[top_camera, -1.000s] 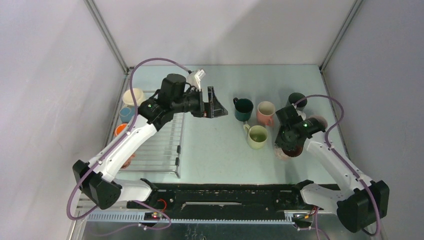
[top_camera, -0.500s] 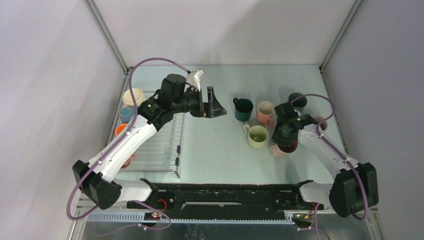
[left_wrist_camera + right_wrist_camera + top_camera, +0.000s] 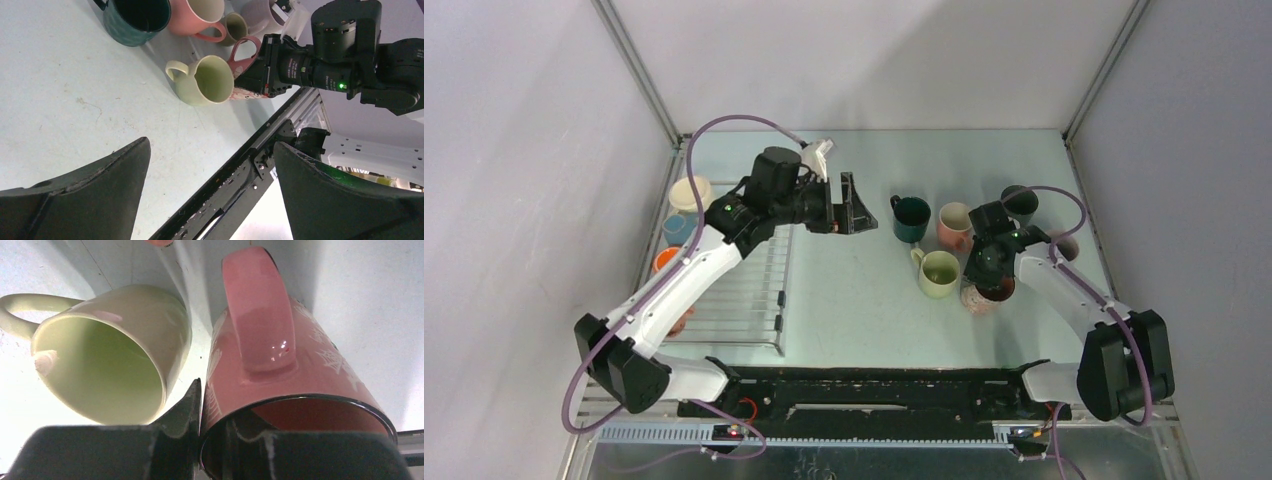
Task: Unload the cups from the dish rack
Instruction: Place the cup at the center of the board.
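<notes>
Near the left edge of the table lies the dish rack (image 3: 754, 300), its wire rods running out from under the left arm. Along its left side sit four cups: a terracotta cup nearest, partly hidden by the arm, then an orange cup (image 3: 664, 260), a light blue cup (image 3: 676, 228) behind it, and a cream cup (image 3: 691, 192) farthest.

On the right, the right gripper (image 3: 207, 430) pinches the rim of a pink patterned mug (image 3: 280, 355), one finger outside the wall and the other inside, so the claw stands narrow around the thin wall. The mug's handle points toward the wrist camera. It stands just beside a pale green mug (image 3: 939, 272), which rests upright on the table (image 3: 854, 290) to its left. Whether the held mug touches the table cannot be told.

Farther back, a dark teal mug (image 3: 912, 218) and a plain pink mug (image 3: 955, 226) stand side by side on the table. A dark mug (image 3: 1020, 203) sits to their right near the far right corner.

Left of the teal mug, the left gripper (image 3: 211, 145) hangs above the bare table between the rack and the cluster of mugs. Its claw is spread wide and holds nothing.
</notes>
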Controlling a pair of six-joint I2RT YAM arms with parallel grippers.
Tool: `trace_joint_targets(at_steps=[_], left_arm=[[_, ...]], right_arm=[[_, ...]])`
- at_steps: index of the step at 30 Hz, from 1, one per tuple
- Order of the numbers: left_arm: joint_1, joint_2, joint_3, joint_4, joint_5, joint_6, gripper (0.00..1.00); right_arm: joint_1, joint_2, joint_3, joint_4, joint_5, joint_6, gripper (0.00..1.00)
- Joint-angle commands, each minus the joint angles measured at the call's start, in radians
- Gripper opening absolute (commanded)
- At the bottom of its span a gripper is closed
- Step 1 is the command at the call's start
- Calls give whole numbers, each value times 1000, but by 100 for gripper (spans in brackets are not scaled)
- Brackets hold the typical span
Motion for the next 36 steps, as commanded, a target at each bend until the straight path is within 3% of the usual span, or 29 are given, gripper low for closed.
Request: trace_joint_targets(at_steps=[1,17,36], left_arm=[[-4,22,86,-16,-25,27,100],[-1,111,229,-113,-78,88,100],[38,66,240,-129,-71,95,100]], right_arm=[[-7,24,9,36,24,-23,15],[-8,-38,38,1,6,-40,46],[-10,-178,85,-90,52,-7,60]])
